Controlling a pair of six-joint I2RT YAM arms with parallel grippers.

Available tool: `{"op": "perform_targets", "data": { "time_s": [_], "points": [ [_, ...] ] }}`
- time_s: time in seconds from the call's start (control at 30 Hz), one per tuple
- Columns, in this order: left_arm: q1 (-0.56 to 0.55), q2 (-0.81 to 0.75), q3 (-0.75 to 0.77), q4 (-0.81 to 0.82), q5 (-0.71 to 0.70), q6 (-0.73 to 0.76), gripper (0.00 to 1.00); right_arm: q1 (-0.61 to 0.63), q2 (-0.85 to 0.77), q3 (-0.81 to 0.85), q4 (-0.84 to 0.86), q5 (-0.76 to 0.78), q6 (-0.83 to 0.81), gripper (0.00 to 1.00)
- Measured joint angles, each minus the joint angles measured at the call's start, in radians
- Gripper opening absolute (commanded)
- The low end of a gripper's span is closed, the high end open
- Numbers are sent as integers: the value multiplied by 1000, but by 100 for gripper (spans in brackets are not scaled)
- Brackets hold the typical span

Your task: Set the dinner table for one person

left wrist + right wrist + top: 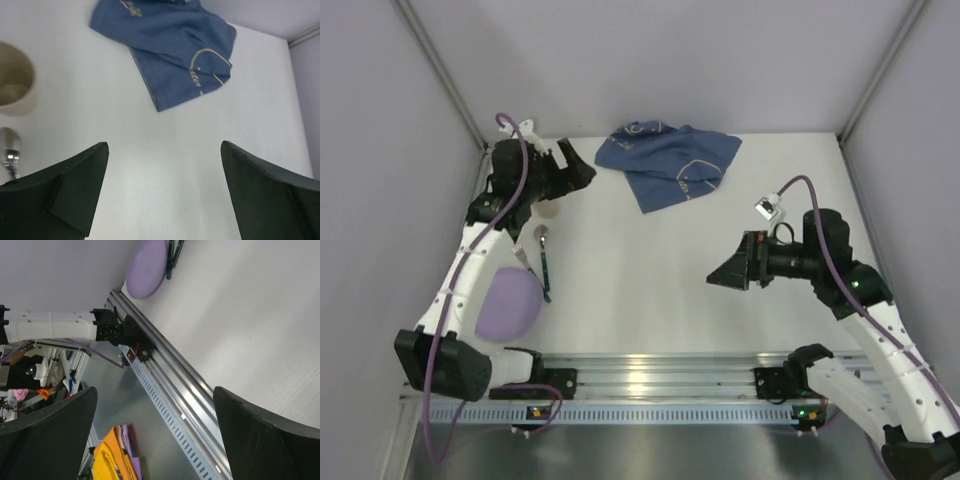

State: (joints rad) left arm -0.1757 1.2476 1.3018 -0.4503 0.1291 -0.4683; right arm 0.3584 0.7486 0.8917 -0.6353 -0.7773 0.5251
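Observation:
The white dinner table (650, 290) bears a crumpled dark blue placemat (667, 160) at the back centre. At the left lie a lavender plate (507, 303), a silver spoon (541, 236), a dark-handled utensil (545, 276) and a beige cup (551, 211), which is partly under the left arm. My left gripper (576, 166) is open and empty, held just left of the placemat (170, 47). Its view also shows the cup (15, 80) and the spoon (10, 152). My right gripper (724, 276) is open and empty above the table's right half, pointing left.
A metal rail (660, 378) runs along the near edge and also shows in the right wrist view (170, 375). That view also shows the plate (146, 267) and orange and yellow cloths (112, 455) below the table. Grey walls enclose the left, back and right sides.

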Motion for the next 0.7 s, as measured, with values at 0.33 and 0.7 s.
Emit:
{"op": "perform_targets", "data": {
  "time_s": [0.33, 0.7],
  "points": [
    [-132, 632, 99, 131, 144, -251, 98, 0, 78, 89, -100, 48, -45, 100],
    [-241, 1026, 528, -19, -23, -275, 91, 0, 88, 191, -249, 234, -116, 100]
  ]
}}
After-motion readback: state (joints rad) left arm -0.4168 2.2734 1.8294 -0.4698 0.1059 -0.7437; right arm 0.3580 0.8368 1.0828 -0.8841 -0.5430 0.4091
